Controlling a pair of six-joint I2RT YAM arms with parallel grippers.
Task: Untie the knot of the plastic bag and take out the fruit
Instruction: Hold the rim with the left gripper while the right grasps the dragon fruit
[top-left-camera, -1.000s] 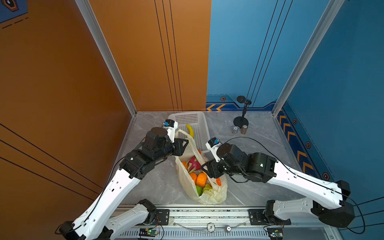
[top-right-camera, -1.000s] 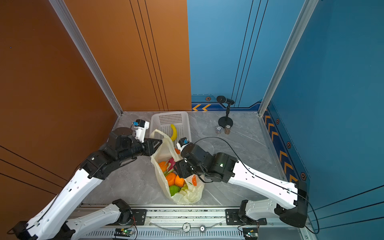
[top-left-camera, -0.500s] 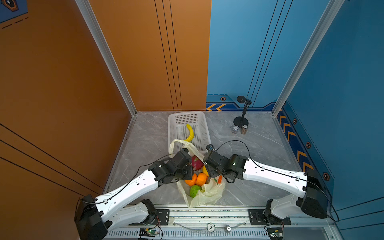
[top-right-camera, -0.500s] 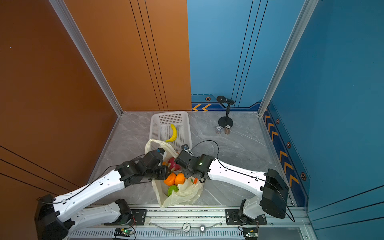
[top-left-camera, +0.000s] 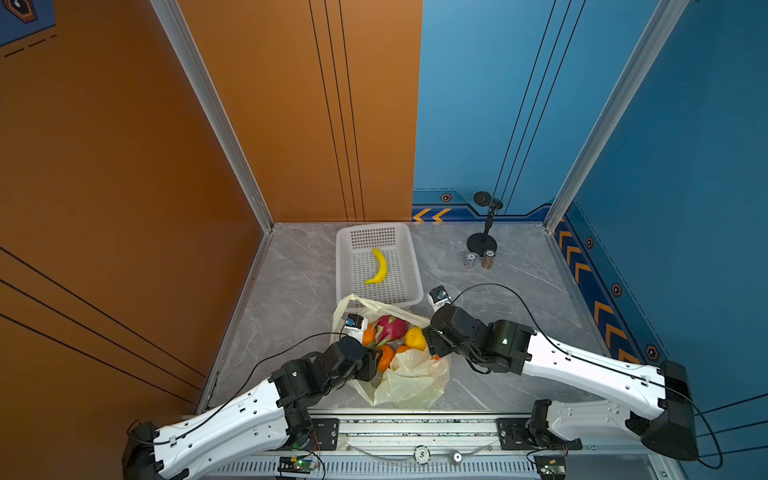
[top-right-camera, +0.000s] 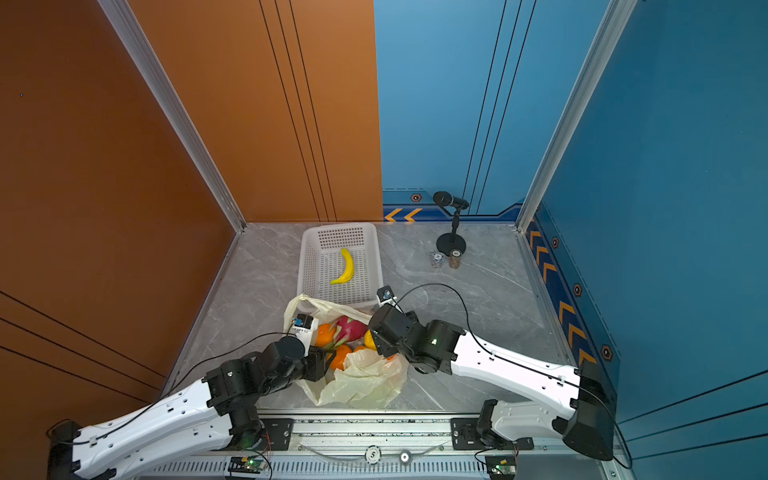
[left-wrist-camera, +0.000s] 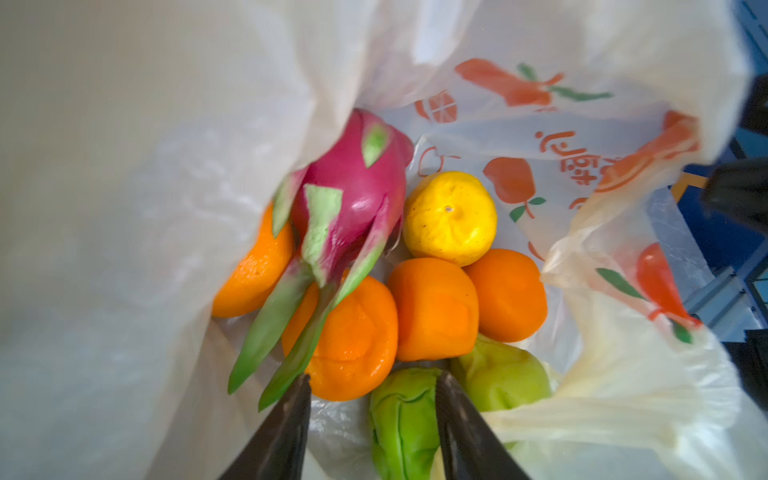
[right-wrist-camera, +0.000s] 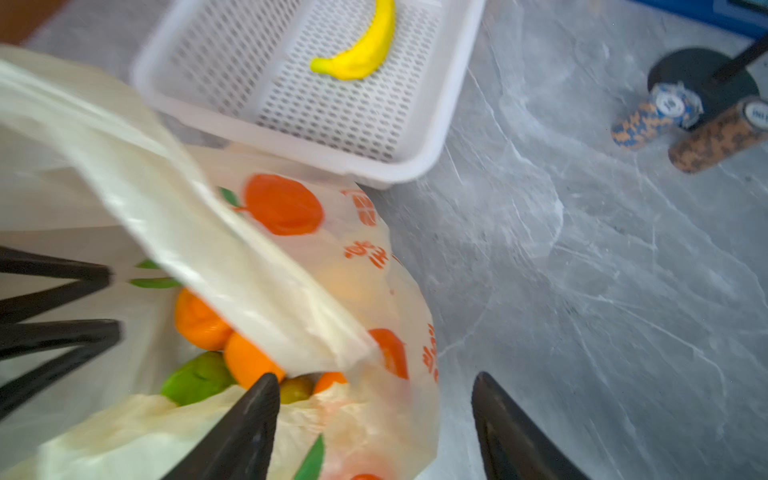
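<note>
Bag (top-left-camera: 411, 382) open; fruit (left-wrist-camera: 436, 307) all to come out.
L fingers (left-wrist-camera: 291, 415) apart over green fruit (left-wrist-camera: 403, 415); R fingers (right-wrist-camera: 249, 424) apart at bag rim; both empty.

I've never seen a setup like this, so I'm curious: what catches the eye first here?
First, the open plastic bag at the front, with a magenta dragon fruit among oranges inside. The left gripper and right gripper flank it, one on either side; behind it a banana lies alone in a white basket.
</note>
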